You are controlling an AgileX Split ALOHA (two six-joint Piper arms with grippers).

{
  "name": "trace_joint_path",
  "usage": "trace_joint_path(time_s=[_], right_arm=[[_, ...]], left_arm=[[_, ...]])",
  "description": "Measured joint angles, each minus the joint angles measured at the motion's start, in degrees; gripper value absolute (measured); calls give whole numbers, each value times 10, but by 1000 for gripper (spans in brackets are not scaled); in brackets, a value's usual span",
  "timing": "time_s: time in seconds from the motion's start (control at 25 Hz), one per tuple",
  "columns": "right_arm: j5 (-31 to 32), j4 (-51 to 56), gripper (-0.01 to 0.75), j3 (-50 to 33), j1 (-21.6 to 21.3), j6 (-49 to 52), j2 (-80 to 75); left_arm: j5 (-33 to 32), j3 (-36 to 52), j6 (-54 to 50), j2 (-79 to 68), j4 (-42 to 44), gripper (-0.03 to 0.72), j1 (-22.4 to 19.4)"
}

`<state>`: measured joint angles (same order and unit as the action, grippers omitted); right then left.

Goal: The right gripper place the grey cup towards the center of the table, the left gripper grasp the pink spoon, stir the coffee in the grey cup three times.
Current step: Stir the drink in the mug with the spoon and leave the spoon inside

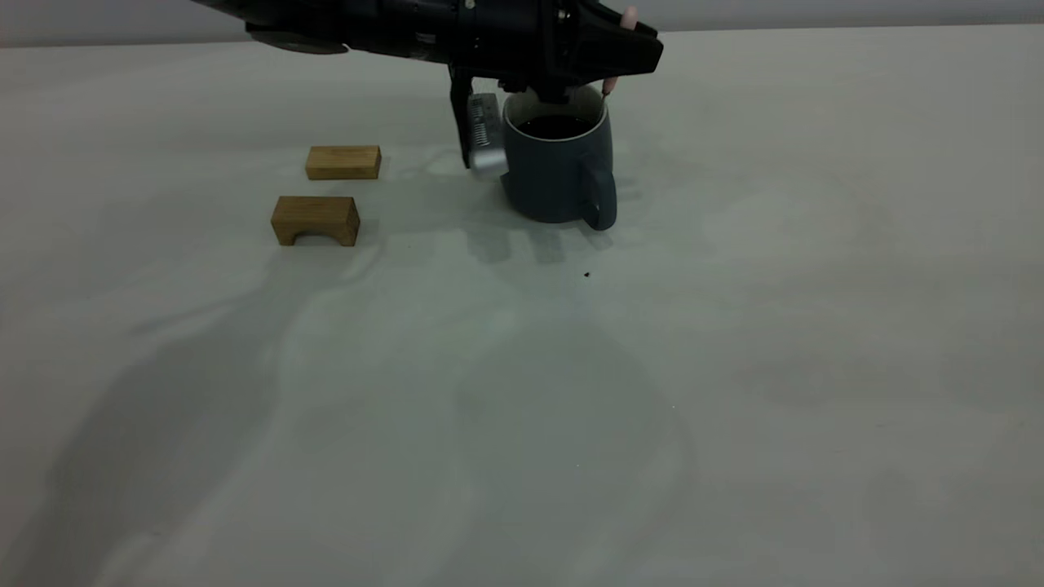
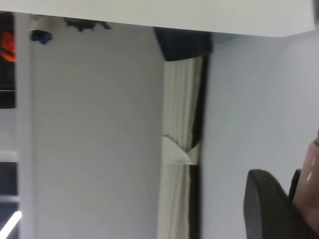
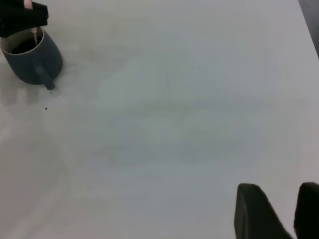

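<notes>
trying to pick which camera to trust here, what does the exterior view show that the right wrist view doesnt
Only the exterior view shows the two wooden blocks left of the mug, and the left end effector's ribbed silver pad hanging beside the mug.

Only the right wrist view shows the right end effector, open and far from the mug over bare table.

Both show the grey mug of coffee, the pink spoon standing in it, held from above, and the small dark speck in front.

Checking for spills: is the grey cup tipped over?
No, the grey cup stands upright on the table, coffee inside.
</notes>
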<state>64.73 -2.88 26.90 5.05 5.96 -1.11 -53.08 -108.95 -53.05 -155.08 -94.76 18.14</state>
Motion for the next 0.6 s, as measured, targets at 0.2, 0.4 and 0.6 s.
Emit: trace_joint_path(time_s=[0.2, 0.4, 0.6], right_arm=[[0, 0, 240, 0, 0, 0, 0], [0, 0, 240, 0, 0, 0, 0], [0, 0, 240, 0, 0, 0, 0]], left_arm=[[-26, 0, 0, 0, 50, 135, -31], [-18, 0, 0, 0, 41, 135, -55], [32, 0, 1, 0, -28, 135, -46]])
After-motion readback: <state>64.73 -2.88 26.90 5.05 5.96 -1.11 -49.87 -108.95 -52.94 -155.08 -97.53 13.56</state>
